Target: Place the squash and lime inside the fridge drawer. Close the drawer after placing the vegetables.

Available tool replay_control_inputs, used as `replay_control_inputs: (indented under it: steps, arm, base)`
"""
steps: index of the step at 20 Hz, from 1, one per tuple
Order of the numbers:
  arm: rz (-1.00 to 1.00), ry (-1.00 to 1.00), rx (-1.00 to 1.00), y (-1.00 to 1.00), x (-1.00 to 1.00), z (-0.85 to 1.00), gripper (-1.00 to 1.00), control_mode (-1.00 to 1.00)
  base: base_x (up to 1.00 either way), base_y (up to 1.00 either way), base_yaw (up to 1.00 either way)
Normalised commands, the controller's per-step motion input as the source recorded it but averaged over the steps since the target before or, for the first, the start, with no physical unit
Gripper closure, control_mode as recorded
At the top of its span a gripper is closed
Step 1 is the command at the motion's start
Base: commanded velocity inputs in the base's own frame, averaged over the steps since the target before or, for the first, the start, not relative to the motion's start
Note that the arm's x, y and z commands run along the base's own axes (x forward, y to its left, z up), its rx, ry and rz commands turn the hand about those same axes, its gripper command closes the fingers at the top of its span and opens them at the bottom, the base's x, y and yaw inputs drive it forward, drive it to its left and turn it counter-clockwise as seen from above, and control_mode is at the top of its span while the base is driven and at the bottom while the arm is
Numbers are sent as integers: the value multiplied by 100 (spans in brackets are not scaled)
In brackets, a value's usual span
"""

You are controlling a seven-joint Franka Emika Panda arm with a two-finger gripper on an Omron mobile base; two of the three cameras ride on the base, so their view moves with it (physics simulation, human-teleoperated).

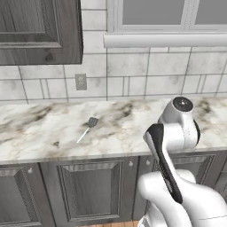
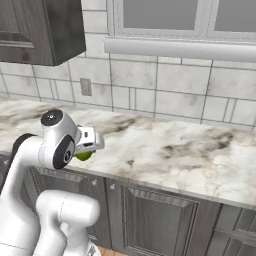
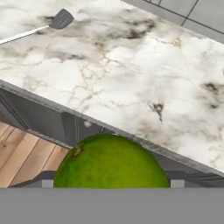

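We face a marbled surface [image 1: 66, 128] under a tiled wall and a window sill, with dark panelled cabinets [image 1: 80, 190] filling the lower part of both base views.

The jaws sit at the lower centre of the hand view and are clamped on the lime [image 3: 111, 162], whose bright green bulk swells up from the bottom edge there. In the right base view a sliver of the same green shows just under the gripper [image 2: 86, 151], at centre left of the frame, held out over the front edge of the surface. So the lime is in hand and lifted clear.

Further out, a spatula [image 1: 87, 129] lies flat on the surface, left of centre in the left base view and in the upper left corner of the hand view [image 3: 41, 26]. An outlet [image 1: 80, 81] sits on the tiles above it. Wooden floor shows at the lower left of the hand view, below the cabinet fronts.

As for progress, we judge the task to be in its early-to-middle part: the lime is picked up but not yet delivered. From here we cannot tell where the squash lies or whether the fridge drawer stands open. What remains, as far as we can judge, is carrying the lime to the drawer, releasing it, seeing to the squash if it is not already inside, and pushing the drawer shut.
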Motion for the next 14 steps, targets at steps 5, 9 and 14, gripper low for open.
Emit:
replay_control_inputs:
  steps: [5,9,14]
  arm:
    - [2,0,-1,36,-32,0,100,-100]
    - [2,2,-2,5,0,0,100,-100]
    - [-7,-3,0,0,-21,0,100,-100]
  base:
    - [0,0,0]
    - [0,0,0]
    - [0,0,0]
